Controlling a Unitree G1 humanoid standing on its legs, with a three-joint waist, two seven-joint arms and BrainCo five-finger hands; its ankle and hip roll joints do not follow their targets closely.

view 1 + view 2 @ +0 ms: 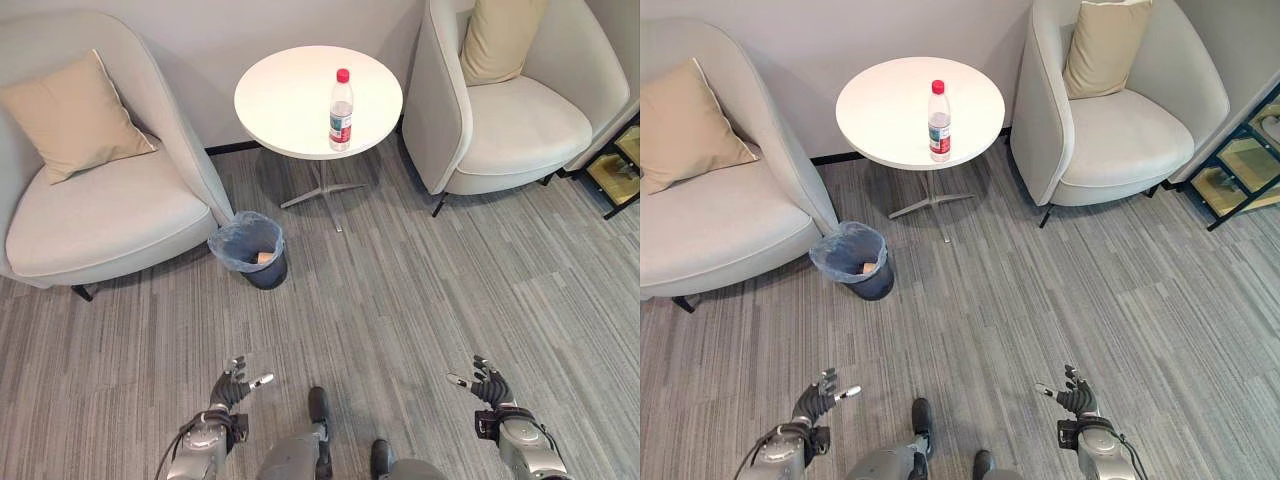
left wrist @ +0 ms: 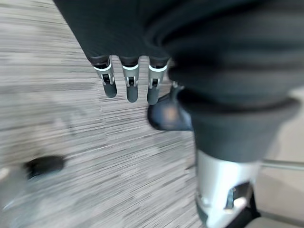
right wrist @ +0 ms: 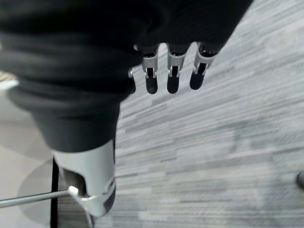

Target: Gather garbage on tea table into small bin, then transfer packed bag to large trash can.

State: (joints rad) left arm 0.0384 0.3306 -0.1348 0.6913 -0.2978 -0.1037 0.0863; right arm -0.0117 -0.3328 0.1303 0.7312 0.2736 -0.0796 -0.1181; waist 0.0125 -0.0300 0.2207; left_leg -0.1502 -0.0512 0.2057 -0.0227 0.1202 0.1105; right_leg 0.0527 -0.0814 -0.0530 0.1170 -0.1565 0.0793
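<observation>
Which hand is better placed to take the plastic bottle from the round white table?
Probably the left hand. The clear plastic bottle with a red cap stands on the right part of the round white table. Both hands are open and empty, equally far back; the left hand is nearer the small lined bin.

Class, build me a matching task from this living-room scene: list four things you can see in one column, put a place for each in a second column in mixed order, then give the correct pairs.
Things:
1. bottle
2. small bin
3. beige cushion
4. left hand

Places:
A. on the floor beside the left armchair
B. low over the carpet, empty
C. upright on the round white table
D. leaning on the left armchair's backrest

Pairs: 1-C, 2-A, 3-D, 4-B
</observation>
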